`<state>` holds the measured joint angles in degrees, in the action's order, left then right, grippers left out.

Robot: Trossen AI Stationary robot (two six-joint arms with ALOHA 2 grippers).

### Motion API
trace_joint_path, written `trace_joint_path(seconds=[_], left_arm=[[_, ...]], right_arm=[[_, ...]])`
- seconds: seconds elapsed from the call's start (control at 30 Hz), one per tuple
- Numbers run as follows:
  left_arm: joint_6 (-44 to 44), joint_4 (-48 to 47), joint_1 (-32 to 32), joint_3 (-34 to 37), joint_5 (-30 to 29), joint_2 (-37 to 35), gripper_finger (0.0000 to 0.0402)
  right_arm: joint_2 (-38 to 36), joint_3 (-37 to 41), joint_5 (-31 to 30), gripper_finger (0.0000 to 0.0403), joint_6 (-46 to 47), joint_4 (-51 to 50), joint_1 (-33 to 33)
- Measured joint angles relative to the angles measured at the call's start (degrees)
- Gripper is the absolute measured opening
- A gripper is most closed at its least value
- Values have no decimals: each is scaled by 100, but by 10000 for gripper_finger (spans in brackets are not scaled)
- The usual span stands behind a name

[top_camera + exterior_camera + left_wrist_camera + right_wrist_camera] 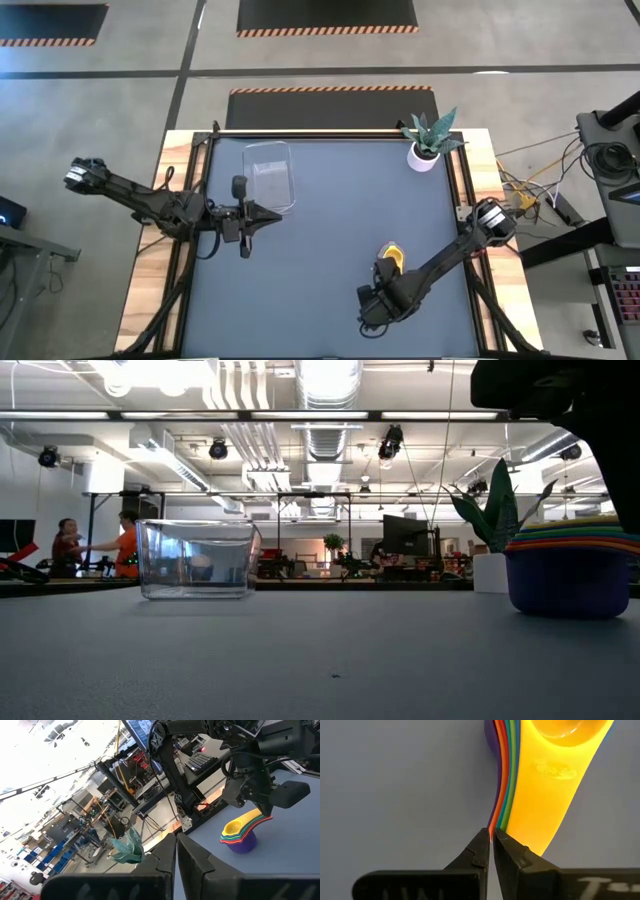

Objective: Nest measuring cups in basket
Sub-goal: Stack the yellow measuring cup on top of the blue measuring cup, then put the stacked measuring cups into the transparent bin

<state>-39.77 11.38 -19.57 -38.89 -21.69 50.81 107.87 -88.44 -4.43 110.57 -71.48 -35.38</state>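
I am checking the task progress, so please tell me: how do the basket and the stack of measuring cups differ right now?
The basket is clear and empty; the stack of measuring cups is opaque, many-coloured and nested, yellow on top. The basket sits at the table's far side near the left gripper; the stack stands near the front, by the right gripper. Both rest upright on the table.

Dark grey table [330, 240] with pale wooden edges, white plant pot [423, 157] holding a spiky green plant [432, 131] at a far corner, two people [95, 545] standing in the workshop beyond, black monitor [405, 535]
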Motion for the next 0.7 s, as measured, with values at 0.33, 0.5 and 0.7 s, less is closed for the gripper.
trace_joint_path(seconds=[0.33,0.5,0.7], left_arm=[[0,0,1,0,1,0,0],[0,0,0,0,0,-2,0],[0,3,0,0,1,-2,0]], right_arm=[[-189,-305,-4,12,-222,-75,0],[-519,-337,-120,12,-726,-183,-4],[-878,-330,-1394,12,-1818,-155,-14]])
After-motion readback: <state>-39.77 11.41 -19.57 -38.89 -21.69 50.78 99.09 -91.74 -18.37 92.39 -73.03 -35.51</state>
